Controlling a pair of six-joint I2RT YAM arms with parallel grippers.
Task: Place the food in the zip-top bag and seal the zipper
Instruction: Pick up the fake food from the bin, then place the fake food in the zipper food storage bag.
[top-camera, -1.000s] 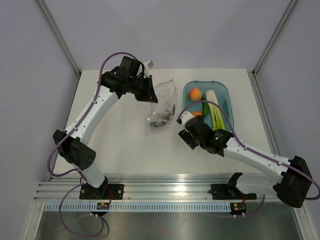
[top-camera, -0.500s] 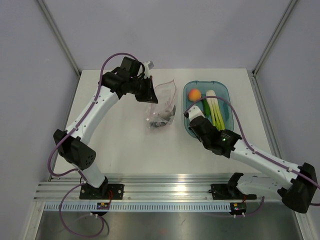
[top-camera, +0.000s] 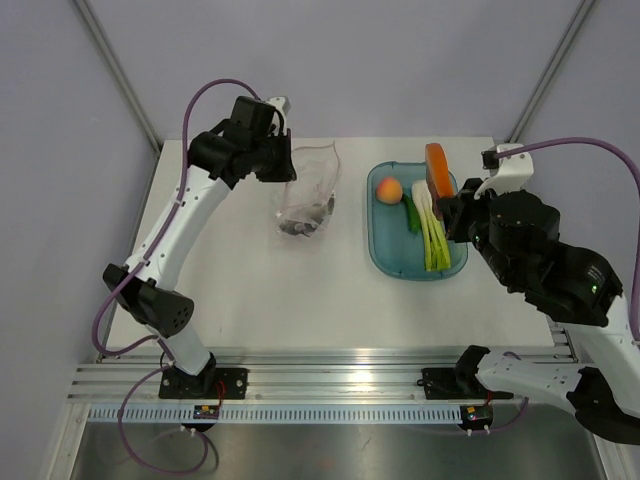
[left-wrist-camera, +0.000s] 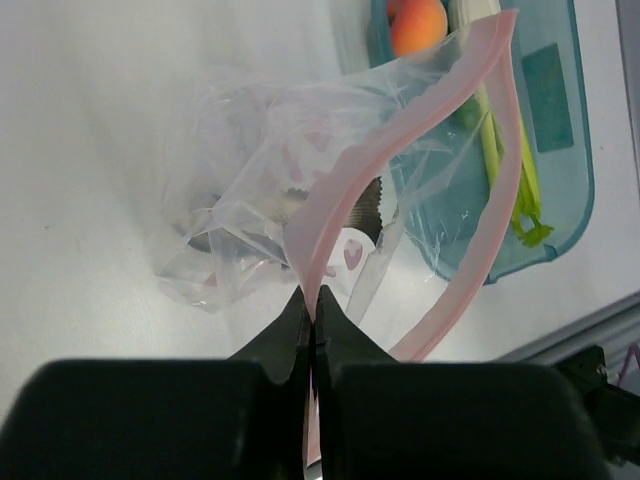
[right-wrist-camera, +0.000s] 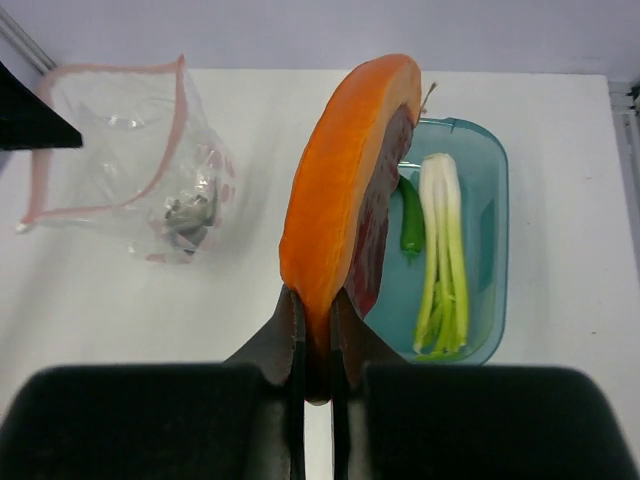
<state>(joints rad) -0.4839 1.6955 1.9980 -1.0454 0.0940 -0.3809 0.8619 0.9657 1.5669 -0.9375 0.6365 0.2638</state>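
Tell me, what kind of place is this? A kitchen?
Probably a robot test lab, not a kitchen. Two robot arms are bolted to a metal rail at a plain white table with grey panels around it, and the food in the teal tray looks like toys.

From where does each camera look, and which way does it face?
Top external: high behind the arm bases, facing down on the table; left arm, right arm show.
Left wrist: on the left arm, facing the zip-top bag; left hand pinches its zipper.
Right wrist: on the right arm, facing the tray; right hand grips the orange wedge.
All views share bag and tray.
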